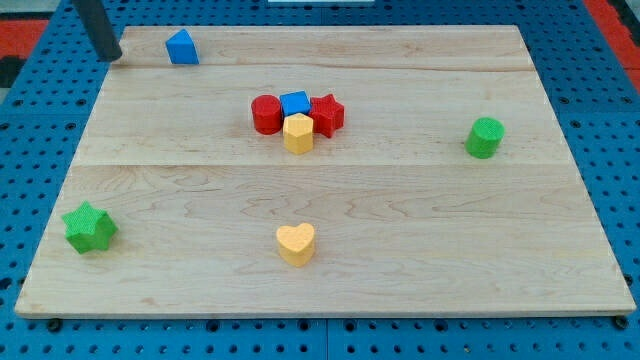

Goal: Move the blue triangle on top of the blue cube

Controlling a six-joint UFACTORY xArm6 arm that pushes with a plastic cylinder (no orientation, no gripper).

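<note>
The blue triangle (181,47) sits near the board's top left corner. The blue cube (294,102) sits in the upper middle, packed in a cluster between a red cylinder (266,114) on its left, a red star (326,114) on its right and a yellow hexagon (298,132) below it. My tip (111,57) is at the top left edge of the board, to the left of the blue triangle and apart from it.
A green cylinder (484,137) stands at the right. A green star (89,227) lies at the lower left. A yellow heart (296,243) lies at the lower middle. The wooden board (400,230) rests on a blue pegboard.
</note>
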